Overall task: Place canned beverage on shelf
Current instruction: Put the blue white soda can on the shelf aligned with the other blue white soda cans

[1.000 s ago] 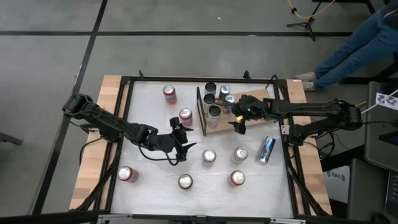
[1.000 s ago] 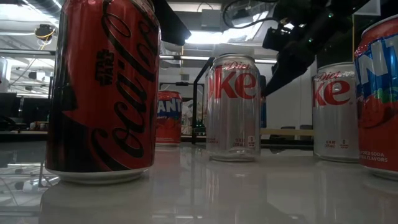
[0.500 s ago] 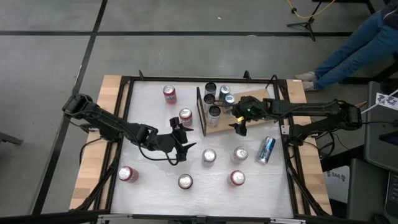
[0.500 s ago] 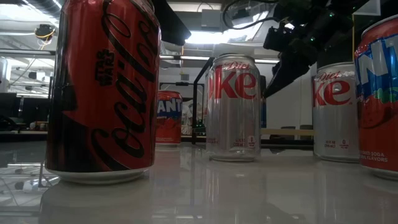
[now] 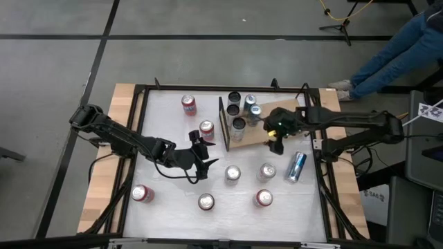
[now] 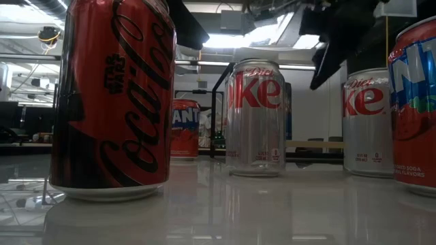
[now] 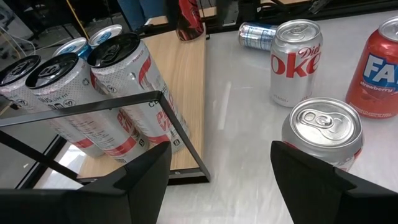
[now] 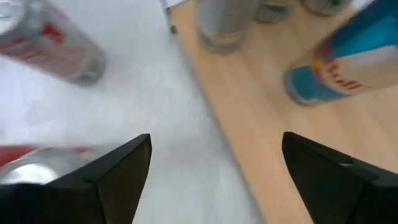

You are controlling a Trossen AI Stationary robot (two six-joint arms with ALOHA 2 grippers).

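Matt wooden shelf (image 5: 257,138), seemingly unvarnished

Cans on shelf (image 5: 256,135) – six; cans on table (image 5: 166,111) – eight, one lying (image 5: 296,166).

Person's legs (image 5: 394,52) beyond table; tripod (image 5: 339,24).

1. Left arm (image 5: 124,142): dark, near-black jointed links, with black cables looping loosely beside the forearm.
2. Left gripper (image 5: 201,158): two matte black fingers (image 7: 144,176), broad and flat with angular, wedge-shaped faces.
3. Right arm (image 5: 346,128): the same dark segmented build, with a thick rounded joint housing at its base end.
4. Right gripper (image 5: 277,142): black body carrying a small green light on the wrist; its fingers (image 8: 118,171) are matte black, angular wedges.
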